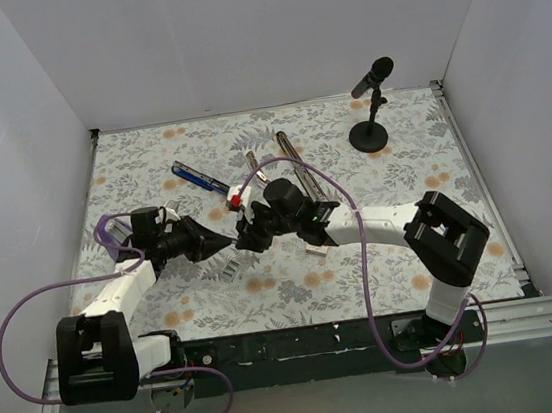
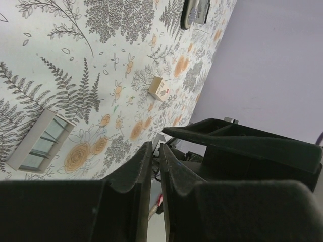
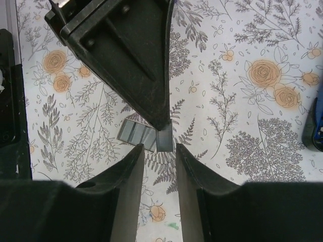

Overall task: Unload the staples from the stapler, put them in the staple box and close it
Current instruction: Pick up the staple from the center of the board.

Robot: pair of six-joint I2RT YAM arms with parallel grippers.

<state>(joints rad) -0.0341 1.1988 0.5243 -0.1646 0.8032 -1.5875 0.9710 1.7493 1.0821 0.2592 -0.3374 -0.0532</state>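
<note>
The stapler lies opened at the back of the table, its blue-and-black arm [image 1: 198, 178] on the left and the silver channel [image 1: 254, 165] beside it; its blue end [image 3: 316, 126] shows in the right wrist view. My left gripper [image 1: 230, 240] [image 2: 155, 147] is shut on a short strip of staples [image 3: 164, 139], pinched at its fingertips [image 3: 162, 121]. The right gripper [image 1: 246, 237] [image 3: 159, 148] faces it tip to tip, open, its fingers on either side of that strip without touching it. A small open tray of staple strips [image 3: 135, 133] [image 2: 41, 141] [image 1: 229, 270] lies on the cloth just below.
A black microphone [image 1: 369, 104] on a round stand is at the back right. A small pale block with a red mark [image 2: 160, 89] [image 1: 239, 197] sits to the right of the gripper tips. White walls enclose the floral cloth [image 1: 404, 181] on three sides.
</note>
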